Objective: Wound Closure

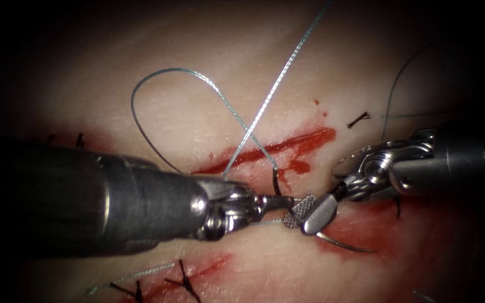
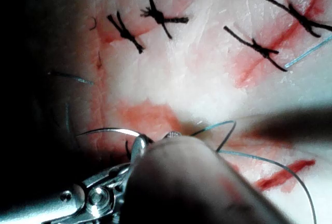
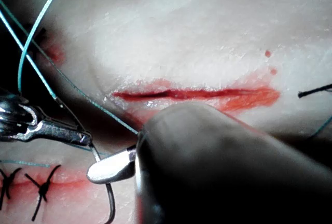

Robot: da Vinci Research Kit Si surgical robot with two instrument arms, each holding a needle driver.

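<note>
Your left tool (image 1: 279, 203) has its jaws clamped on the needle (image 1: 279, 185) near its thread end, just below the cut (image 1: 270, 150). Your right tool (image 1: 310, 216) stands with jaws parted around the needle's mid-curve, holding nothing, and the needle's tip lies free over the tissue (image 1: 197, 73). This looks like a needle handover, which calls for a firm grip before release, with the thread (image 1: 209, 84) loop kept clear.

Pale, creamy tissue (image 1: 209, 73) is showing a bright red cut (image 1: 270, 150) with red fluid (image 1: 360, 224) smearing around it. Light blue-grey thread (image 1: 197, 76) is looping over it. Black stitches (image 1: 183, 280) are crossing red lines. Silver crosshatched jaws are gleaming on the right tool (image 1: 304, 216).
</note>
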